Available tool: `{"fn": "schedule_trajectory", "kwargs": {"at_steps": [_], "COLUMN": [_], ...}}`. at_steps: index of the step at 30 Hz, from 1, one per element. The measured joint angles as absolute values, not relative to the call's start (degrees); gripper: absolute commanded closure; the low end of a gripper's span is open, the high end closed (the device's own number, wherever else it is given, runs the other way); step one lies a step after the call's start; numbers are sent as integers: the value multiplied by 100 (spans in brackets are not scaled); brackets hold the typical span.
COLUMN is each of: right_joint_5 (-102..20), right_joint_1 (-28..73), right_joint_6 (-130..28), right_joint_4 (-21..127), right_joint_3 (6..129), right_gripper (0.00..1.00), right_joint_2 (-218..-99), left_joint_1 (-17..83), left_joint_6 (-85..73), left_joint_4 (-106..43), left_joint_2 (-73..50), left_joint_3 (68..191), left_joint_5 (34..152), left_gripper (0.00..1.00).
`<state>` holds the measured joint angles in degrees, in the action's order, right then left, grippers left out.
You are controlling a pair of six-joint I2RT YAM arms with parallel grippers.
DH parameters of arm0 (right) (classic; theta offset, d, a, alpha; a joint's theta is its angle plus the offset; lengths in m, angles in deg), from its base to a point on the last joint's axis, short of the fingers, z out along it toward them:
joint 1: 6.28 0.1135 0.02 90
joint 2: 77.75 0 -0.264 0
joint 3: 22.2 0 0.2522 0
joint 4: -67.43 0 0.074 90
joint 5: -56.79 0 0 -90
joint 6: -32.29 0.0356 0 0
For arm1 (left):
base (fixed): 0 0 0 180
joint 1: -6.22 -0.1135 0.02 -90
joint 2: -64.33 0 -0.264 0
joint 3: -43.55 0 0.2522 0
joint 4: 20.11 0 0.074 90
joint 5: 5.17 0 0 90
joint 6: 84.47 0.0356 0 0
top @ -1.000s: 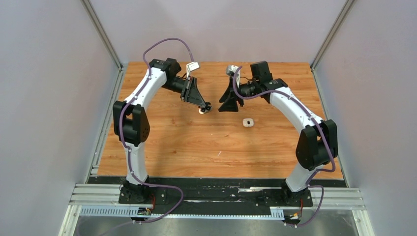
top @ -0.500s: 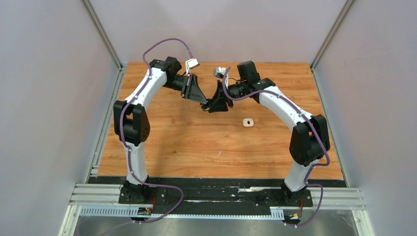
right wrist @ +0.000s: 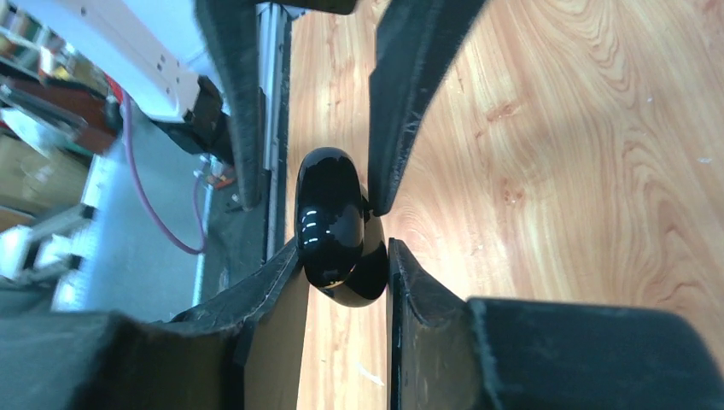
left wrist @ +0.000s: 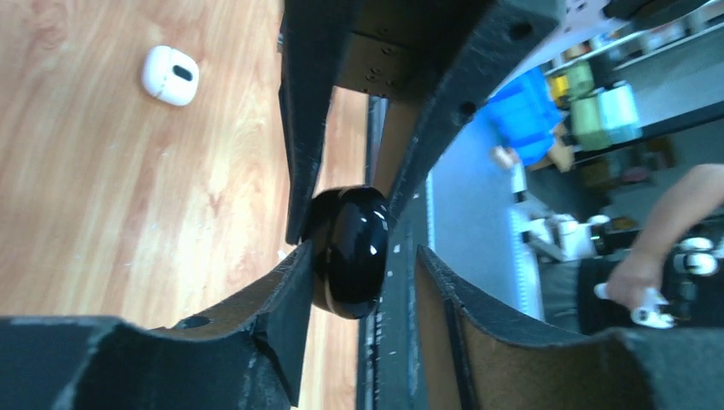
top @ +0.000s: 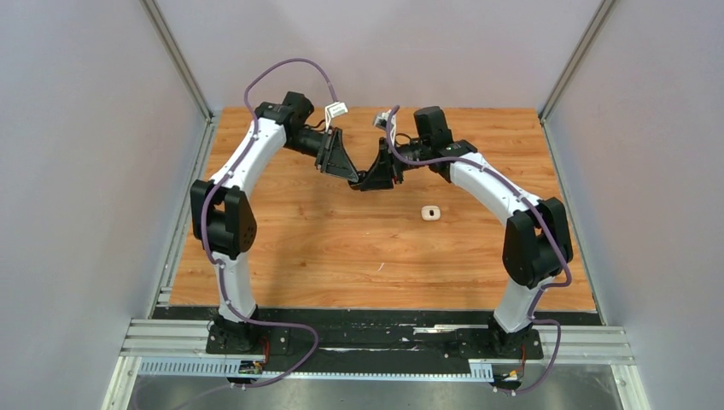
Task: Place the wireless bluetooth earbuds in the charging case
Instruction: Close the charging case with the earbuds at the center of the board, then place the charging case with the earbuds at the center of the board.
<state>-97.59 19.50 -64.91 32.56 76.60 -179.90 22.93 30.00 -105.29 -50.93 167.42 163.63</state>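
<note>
A glossy black charging case (left wrist: 348,256) is held in the air where my two grippers meet tip to tip over the far middle of the table. My right gripper (right wrist: 343,248) is shut on it, with both fingers pressing its sides. My left gripper (left wrist: 363,254) stands open around the same case (right wrist: 329,224): one finger touches it and the other is a gap away. In the top view the left gripper (top: 355,179) and the right gripper (top: 369,180) touch noses. A small white case (top: 431,212) lies on the wood and also shows in the left wrist view (left wrist: 171,74). No earbuds are in view.
The wooden table (top: 341,256) is bounded by grey walls on the left, back and right. A black rail (top: 376,337) with the arm bases runs along the near edge. The white case lies right of and nearer than the grippers.
My right gripper swung left, met the left gripper and closed on the black case. The left gripper tip shifted slightly toward the back. A white speck under the left gripper is no longer visible.
</note>
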Motion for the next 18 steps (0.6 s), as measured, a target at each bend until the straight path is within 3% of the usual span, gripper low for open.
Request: {"fn": "schedule_trajectory", "kwargs": {"at_steps": [3,5,14,18], "right_joint_5": [-9735,-9757,-9613,-9357], "right_joint_1": [1900,1880,1686,1360], "right_joint_6": [-5735,-5258,-4329,-4137], "right_joint_4": [3650,3910,4478,4463], "right_joint_3": [7544,7457,7054,6858], "right_gripper": [84,84,78,81], "right_joint_2": [-18025,-18078,-18329,-18738], "left_joint_1": [2389,2487,2644,2496], "left_joint_6": [2864,2628,1791,1404], "left_joint_4": [-9939,-9351,-7727,-7123], "left_joint_2": [-4643,-4199,-3354,-2962], "left_joint_3": [16401,15979,15087,14580], "left_joint_5": [15819,15378,13428,12490], "left_gripper": [32,30,28,27]}}
